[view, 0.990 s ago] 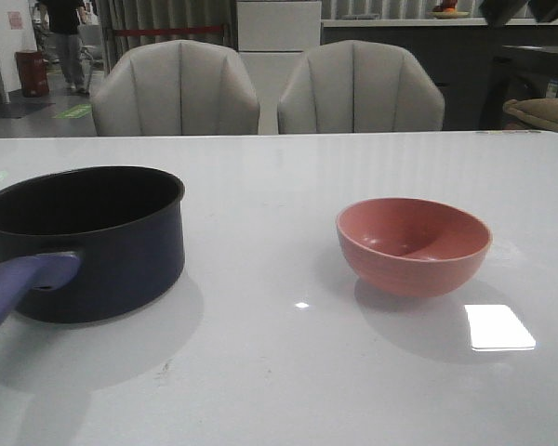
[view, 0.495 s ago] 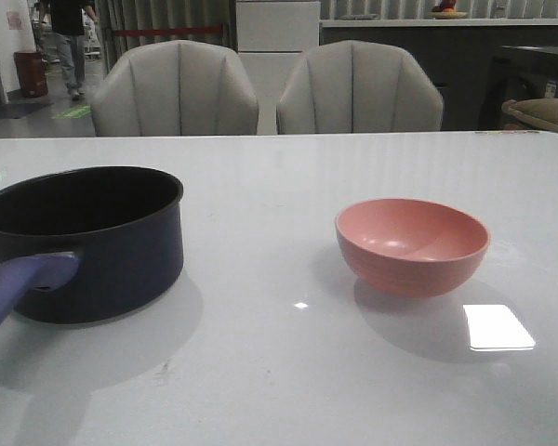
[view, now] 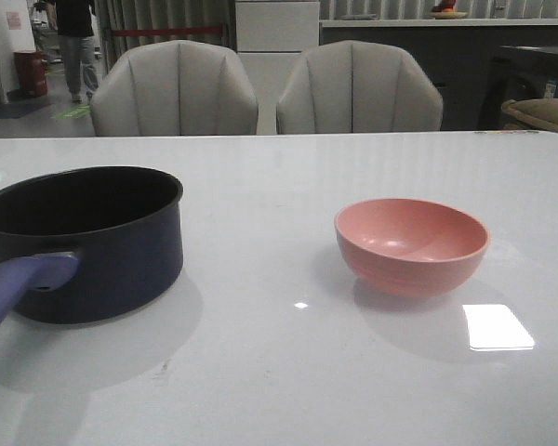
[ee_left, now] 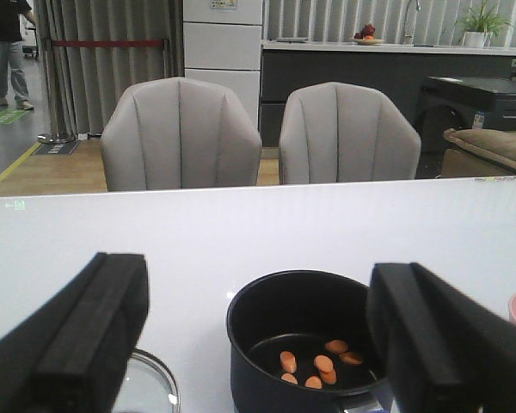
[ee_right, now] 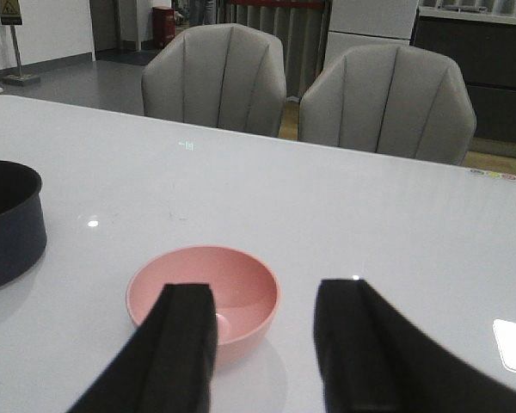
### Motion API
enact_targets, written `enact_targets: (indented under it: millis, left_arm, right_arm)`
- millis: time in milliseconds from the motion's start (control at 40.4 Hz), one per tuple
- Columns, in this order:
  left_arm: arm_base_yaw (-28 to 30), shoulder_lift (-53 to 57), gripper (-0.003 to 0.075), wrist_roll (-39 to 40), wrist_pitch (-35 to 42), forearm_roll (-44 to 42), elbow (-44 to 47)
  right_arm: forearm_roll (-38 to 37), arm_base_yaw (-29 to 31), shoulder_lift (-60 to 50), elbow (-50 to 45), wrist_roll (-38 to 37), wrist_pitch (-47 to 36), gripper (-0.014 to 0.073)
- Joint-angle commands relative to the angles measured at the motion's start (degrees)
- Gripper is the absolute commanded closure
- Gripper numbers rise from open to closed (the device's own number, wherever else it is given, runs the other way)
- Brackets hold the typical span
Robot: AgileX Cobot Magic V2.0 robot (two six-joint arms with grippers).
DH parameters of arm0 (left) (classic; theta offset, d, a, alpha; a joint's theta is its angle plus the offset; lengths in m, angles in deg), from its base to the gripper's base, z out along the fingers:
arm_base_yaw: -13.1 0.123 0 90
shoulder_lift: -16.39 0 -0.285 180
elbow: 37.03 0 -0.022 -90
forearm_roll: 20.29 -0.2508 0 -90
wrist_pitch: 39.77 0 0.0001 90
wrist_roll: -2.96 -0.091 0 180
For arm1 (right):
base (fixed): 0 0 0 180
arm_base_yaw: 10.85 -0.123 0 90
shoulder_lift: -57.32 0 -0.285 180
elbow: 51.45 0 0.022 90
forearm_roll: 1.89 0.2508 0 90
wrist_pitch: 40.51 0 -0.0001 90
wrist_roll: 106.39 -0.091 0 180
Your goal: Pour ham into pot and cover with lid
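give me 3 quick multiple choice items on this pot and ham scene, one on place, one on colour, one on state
1. Where is the ham?
A. in the pot
B. in the bowl
C. on the table

2. What colour is the bowl?
A. green
B. pink
C. white

3. What state is the pot in?
A. covered
B. tipped over
C. upright, uncovered

Answers: 1 A, the left wrist view shows the cubes on the pot's black floor. 2 B, front and right wrist views show it pink. 3 C, its rim is open and the lid lies on the table beside it.
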Motion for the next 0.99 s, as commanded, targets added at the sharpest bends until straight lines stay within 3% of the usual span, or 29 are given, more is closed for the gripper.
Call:
enact_targets:
  millis: [0,74,173,347,495,619,965]
  left_arm:
    - [-0.4,-0.59,0.0159,0.02,3.67,0.63,-1.42]
    - [-0.4,-0.59,0.0159,0.02,3.33,0.63,-1.42]
    - [-0.4,-0.87,0.0158,0.02,3.33,0.63,-1.42]
    - [-0.4,-4.29,0.0121,0.02,-0.15,2.64,-4.69]
    - [-0.27,-12.28,0.0048,0.02,-4.11,2.64,-10.57]
    - [1.09,-20.32,0.0048,1.48,-5.0,2.54,-15.13]
    - [14.16,-42.88,0.0063,5.39,-14.83,3.11,-29.34]
  right_arm:
    - [0.32,-0.09,0.29,1.18,0.22,-5.57,0.0313]
    - [0.32,-0.09,0.29,1.18,0.22,-5.01,0.0477]
    - [0.32,-0.09,0.29,1.18,0.22,-4.74,0.0431]
    - [0.32,-0.09,0.29,1.18,0.22,-4.74,0.0432]
    - [0.32,-0.09,0.29,1.18,0.22,-4.74,0.0432]
    - [0.32,-0.09,0.29,1.18,0.22,-4.74,0.0432]
    - [0.32,-0.09,0.29,1.13,0.22,-4.74,0.0432]
